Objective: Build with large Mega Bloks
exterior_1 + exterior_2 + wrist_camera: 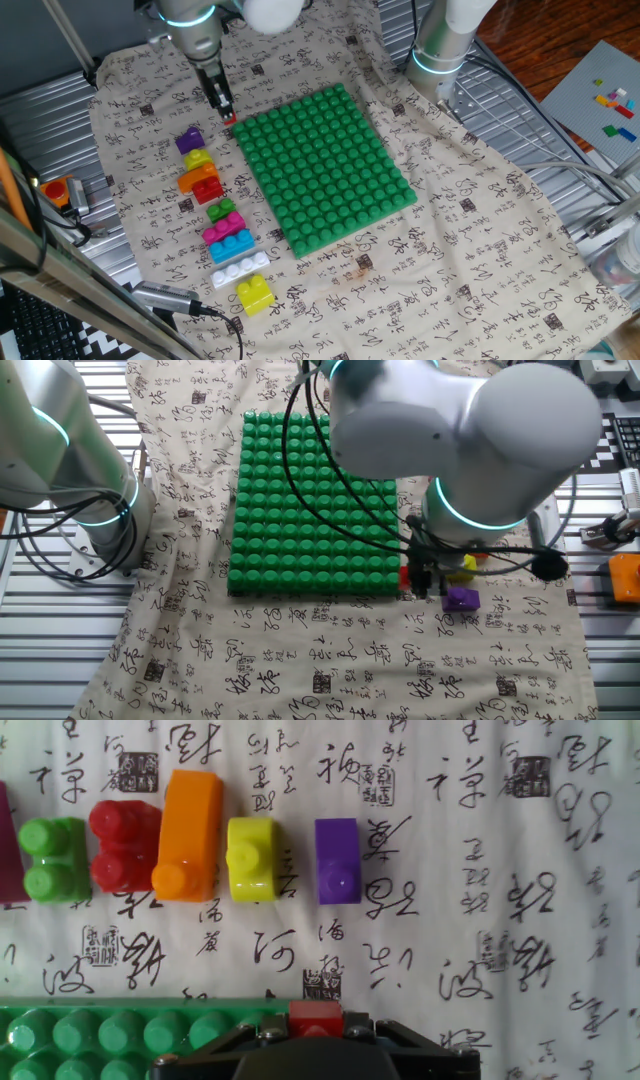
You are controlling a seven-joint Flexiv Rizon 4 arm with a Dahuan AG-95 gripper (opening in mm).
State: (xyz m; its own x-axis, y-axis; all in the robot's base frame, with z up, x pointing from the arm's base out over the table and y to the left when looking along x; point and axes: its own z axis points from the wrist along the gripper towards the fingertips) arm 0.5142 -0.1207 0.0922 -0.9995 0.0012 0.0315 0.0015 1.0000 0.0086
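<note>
Cloth: calligraphy-print fabric [470, 250] covers the table.
Gripper [227, 113]: clamped on a red brick [315, 1017] at the baseplate's [325, 165] corner.
Loose bricks: row beside the plate, purple brick [189, 139] nearest.
Risk: studs misaligned; pressing could jam or tilt it, I judge.

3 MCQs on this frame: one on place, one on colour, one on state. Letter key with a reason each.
1. Where is the gripper?
A. at a corner of the green baseplate
B. over the white brick
C. off the cloth

2. Which colour is the loose brick at the end of the row nearest the gripper?
A. blue
B. purple
C. pink

3. What sits between the gripper's fingers?
A. nothing
B. a yellow brick
C. a small red brick

Key: 1 A, the fingertips sit at the plate's corner; 2 B, the purple brick ends the row there; 3 C, the hand view shows the red brick between the fingers.
</note>
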